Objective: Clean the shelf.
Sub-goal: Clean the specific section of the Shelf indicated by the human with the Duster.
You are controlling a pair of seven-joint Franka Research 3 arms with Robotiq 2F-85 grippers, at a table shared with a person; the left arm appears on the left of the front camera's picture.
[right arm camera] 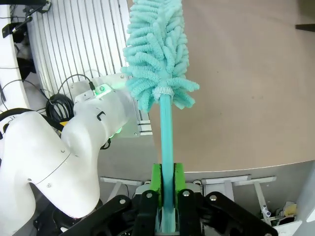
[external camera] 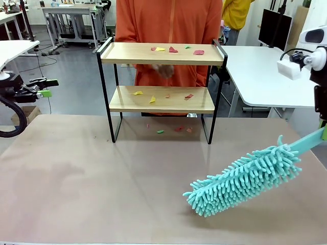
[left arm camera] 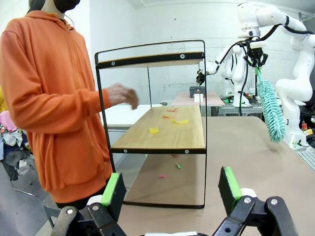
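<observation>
While the right gripper [right arm camera: 167, 183] is clamping its green pads shut on the teal handle of a fluffy duster [external camera: 240, 178], the duster's head is hanging low over the brown table [external camera: 76, 178], near its right edge.

- Item: shelf [external camera: 133, 52], standing upright at the table's far middle, well apart from the duster.
- Item: paper scraps [external camera: 172, 49], red, yellow and green, lying on both boards and on the table beneath.
- Item: left gripper [left arm camera: 171, 189], hovering wide open, gripping nothing, facing the shelf's end.
- Item: person [external camera: 168, 20] in orange, standing behind the shelf, holding one hand [left arm camera: 123, 94] between the tiers.
</observation>
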